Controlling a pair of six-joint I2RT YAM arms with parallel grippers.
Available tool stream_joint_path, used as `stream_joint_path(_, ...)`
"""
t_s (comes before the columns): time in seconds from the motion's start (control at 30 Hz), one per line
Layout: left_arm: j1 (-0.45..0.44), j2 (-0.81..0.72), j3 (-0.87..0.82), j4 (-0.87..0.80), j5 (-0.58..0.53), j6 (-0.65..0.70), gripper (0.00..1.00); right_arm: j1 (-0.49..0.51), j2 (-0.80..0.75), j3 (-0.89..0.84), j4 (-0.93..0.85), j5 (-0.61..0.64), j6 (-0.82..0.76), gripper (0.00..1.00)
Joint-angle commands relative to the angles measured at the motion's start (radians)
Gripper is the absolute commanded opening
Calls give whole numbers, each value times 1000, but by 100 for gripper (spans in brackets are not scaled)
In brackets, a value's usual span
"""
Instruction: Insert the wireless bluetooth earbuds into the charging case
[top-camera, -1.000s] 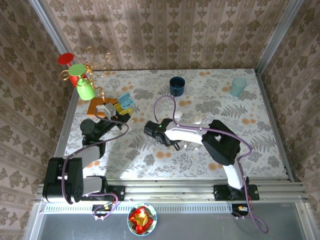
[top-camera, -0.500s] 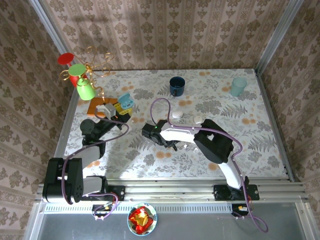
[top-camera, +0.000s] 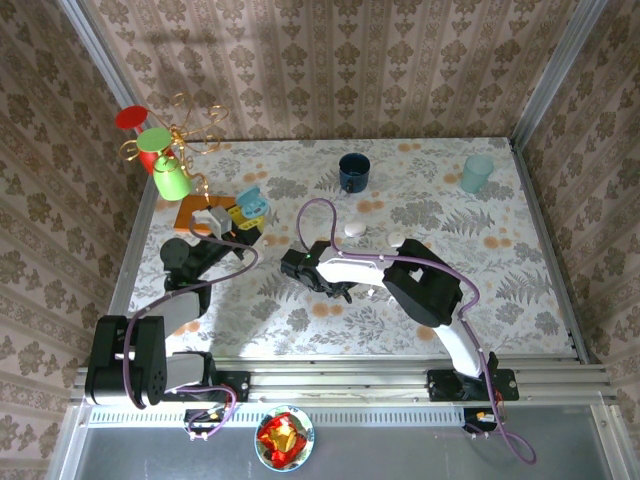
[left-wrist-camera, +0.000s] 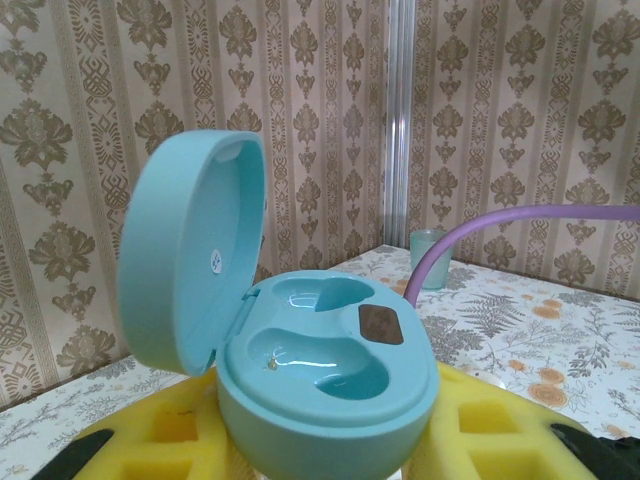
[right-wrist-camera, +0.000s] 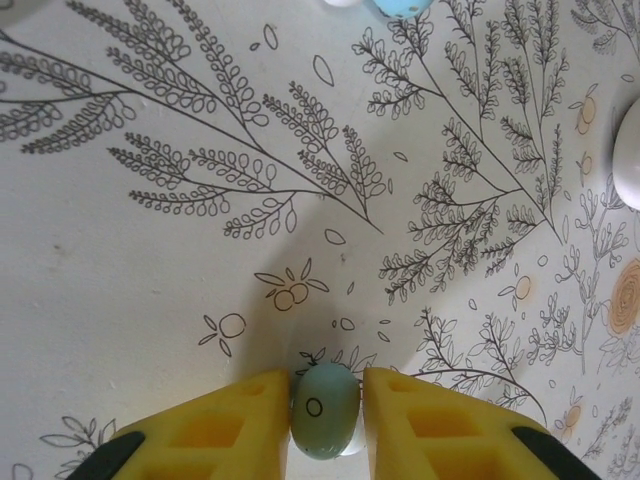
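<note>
1 dark blue mug (top-camera: 353, 172); right of it 1 teal cup (top-camera: 477, 172); nearer than it 2 white cases (top-camera: 355, 229), 1 open blue case (top-camera: 250, 205), perhaps 3 earbuds (right-wrist-camera: 325, 408).

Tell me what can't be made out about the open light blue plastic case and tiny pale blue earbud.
- Right wrist: a pale blue piece at the top edge and a white rounded thing at the right are cut off.
- Left wrist: the frame's bottom cuts off the open light blue plastic case where the left gripper holds it.
- Top external: the right gripper hides the tiny pale blue earbud.
</note>
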Motion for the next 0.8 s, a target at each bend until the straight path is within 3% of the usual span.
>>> stream_joint_path(0.0,2,-6,-3,24,24,-8,34,-5,28,-7,-35,-6,3,24)
stream_joint_path(0.23,-2,-2,-3,25,25,-4,33,-12,-15,-35,-16,-8,3,21)
stream_joint_path(0.47,-57,33,3,26,24,16,32,-52,-198,-163,111,-59,-14,22)
stream_joint_path(0.77,-163,67,-6,23,-2,64,33,-194,-491,-379,288,-284,-31,23)
